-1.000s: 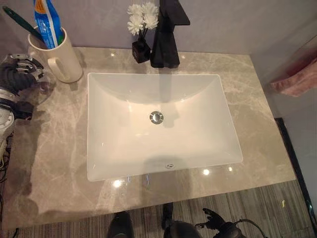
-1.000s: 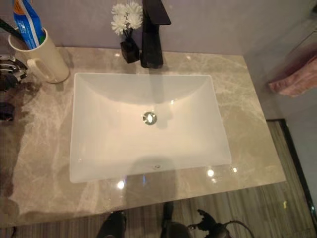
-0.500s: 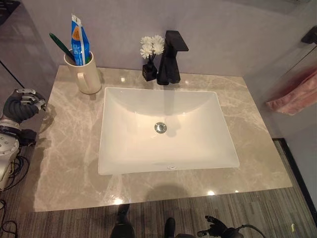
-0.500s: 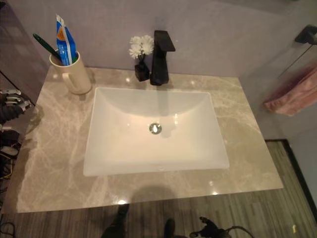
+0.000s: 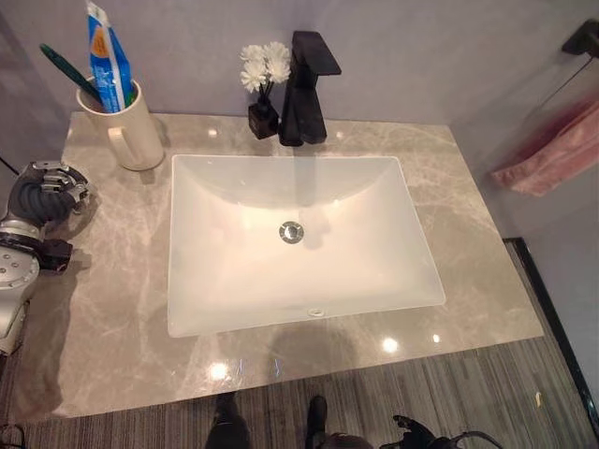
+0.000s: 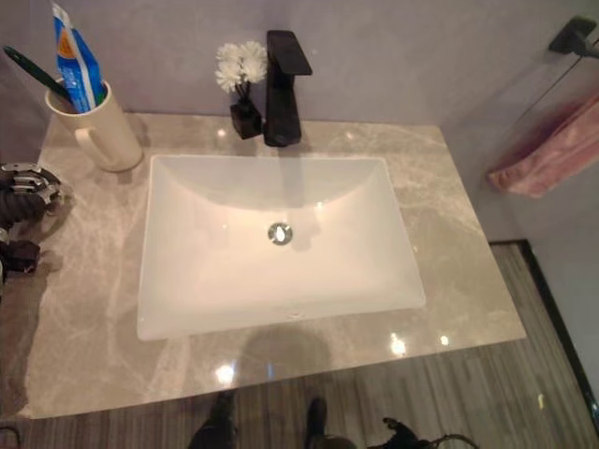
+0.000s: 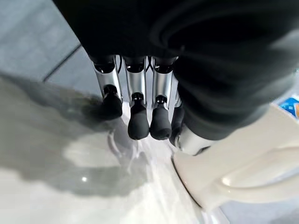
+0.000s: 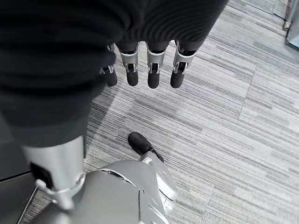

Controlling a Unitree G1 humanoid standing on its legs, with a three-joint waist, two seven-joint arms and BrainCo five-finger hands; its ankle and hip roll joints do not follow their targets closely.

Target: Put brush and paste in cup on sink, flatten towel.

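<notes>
A cream cup [image 5: 126,131] stands at the back left corner of the marble counter [image 5: 103,309]. A blue toothpaste tube [image 5: 106,56] and a green toothbrush [image 5: 65,70] stand upright in it. My left hand [image 5: 47,192] hovers over the counter's left edge, to the left of the cup and a little nearer me. Its fingers [image 7: 138,116] are curled nearly shut, hold nothing, and are clear of the cup [image 7: 243,158]. A pink towel [image 5: 547,154] hangs bunched on a black rail [image 5: 580,37] on the right wall. My right hand [image 8: 149,70] is open, low over the striped floor.
A white rectangular basin [image 5: 197,309] takes up the counter's middle. Behind it stand a black tap [image 5: 307,89] and a small black vase of white flowers [image 5: 263,94]. A grey wall runs along the back. Striped floor [image 5: 487,393] lies in front.
The camera has moved, so the whole picture has shifted. The left hand seems to have drawn back a little from the cup. Brush and paste stay in the cup.
</notes>
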